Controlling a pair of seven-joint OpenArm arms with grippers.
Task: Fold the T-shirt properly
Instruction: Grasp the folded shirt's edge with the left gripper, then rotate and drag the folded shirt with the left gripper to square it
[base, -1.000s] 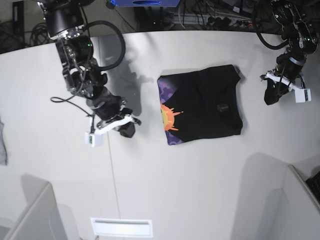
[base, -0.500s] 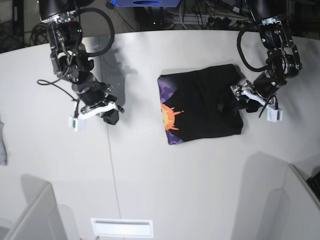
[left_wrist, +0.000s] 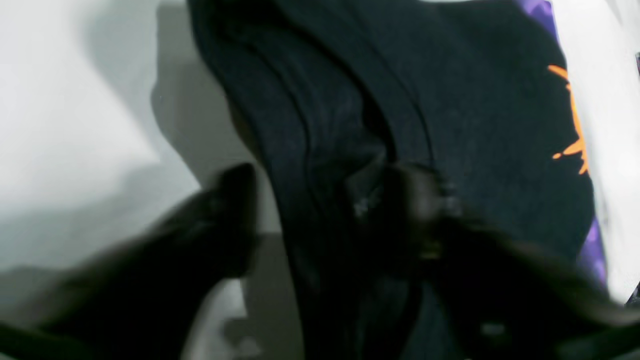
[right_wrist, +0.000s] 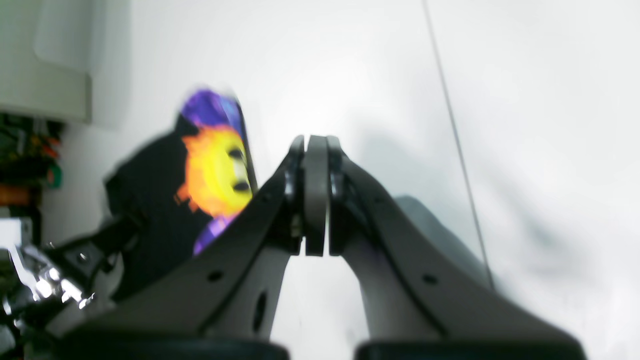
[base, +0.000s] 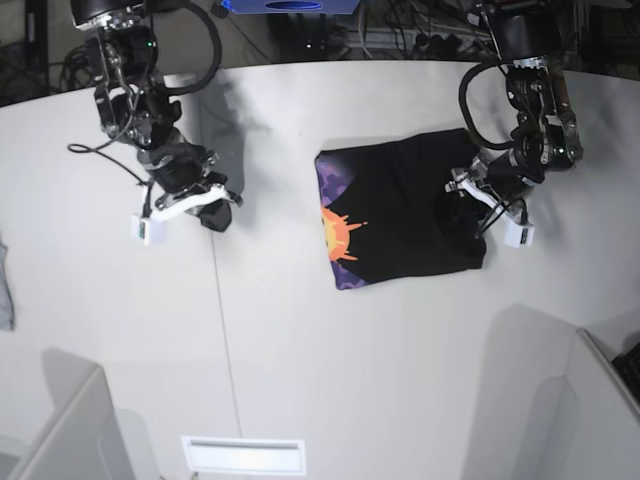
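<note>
T-shirt lies folded into a rough rectangle on the white bench, toward the far middle, black side up, with an orange sun and a purple strip showing along the edge nearest the right arm.

Much of it is hard to read. The left wrist view is blurred (motion smear across both fingers), so the folds of the shirt appear only as dark ridges, and the lower part of that picture is filled by the left hand itself. One finger sits over bare bench beside the cloth's edge, the other over the black fabric; the two stand apart with the shirt's edge between them, but whether they pinch cloth I cannot tell.

The base view adds what the wrist camera cannot: the left hand is at the shirt's edge opposite the sun print. It cannot show the finger gap, though.

The right hand hangs over bare bench well apart from the shirt. Only the right wrist view shows its fingers pressed together on nothing, with the sun print out of focus behind them.

A grey cloth scrap is cut off by the base view's edge.
</note>
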